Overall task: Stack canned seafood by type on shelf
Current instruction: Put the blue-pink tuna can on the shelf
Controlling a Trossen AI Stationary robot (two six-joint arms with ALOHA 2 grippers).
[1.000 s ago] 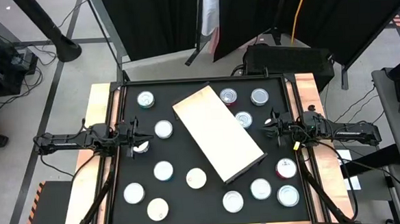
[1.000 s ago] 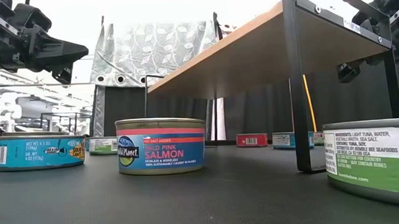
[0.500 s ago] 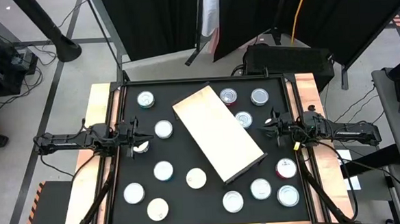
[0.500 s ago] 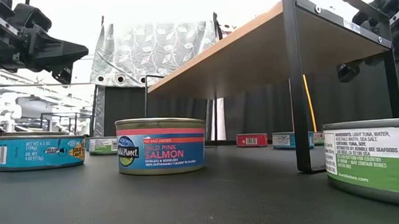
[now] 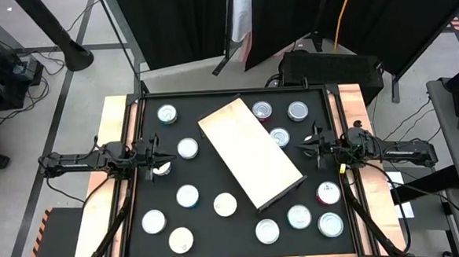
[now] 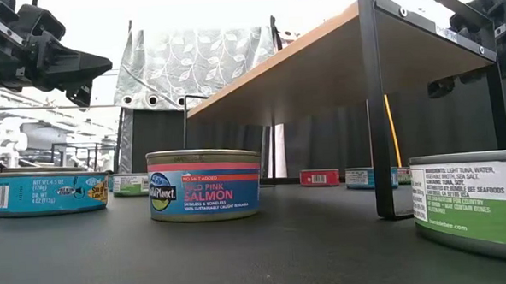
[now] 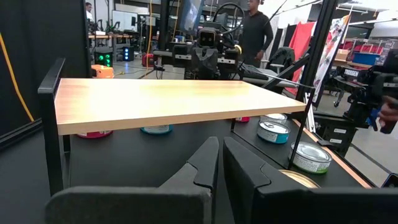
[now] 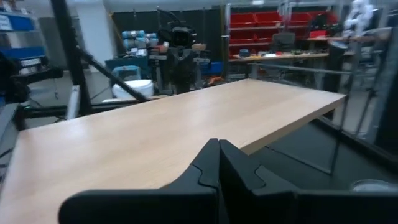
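The shelf (image 5: 250, 152), a pale wood board on thin black legs (image 6: 377, 111), stands slantwise mid-table. Canned seafood lies scattered on the black tabletop around it: silver-topped tins such as one at the far left (image 5: 166, 114) and one at the near right (image 5: 330, 224), a pink salmon tin (image 6: 204, 185), a blue tin (image 6: 48, 192) and a green-labelled tuna tin (image 6: 470, 203). My left gripper (image 5: 165, 155) hovers shut at the table's left edge, pointing level at the shelf (image 7: 168, 99). My right gripper (image 5: 300, 146) hovers shut at the right edge, facing the shelf (image 8: 186, 134).
One tin (image 5: 161, 168) sits on the table right below my left gripper, and another (image 5: 279, 136) lies half under the shelf's edge near my right gripper. Wooden side rails (image 5: 113, 150) border the table. A person (image 7: 255, 31) stands in the room beyond.
My right gripper has rolled a little about the line it points along, staying in place and shut. Nothing else has moved.
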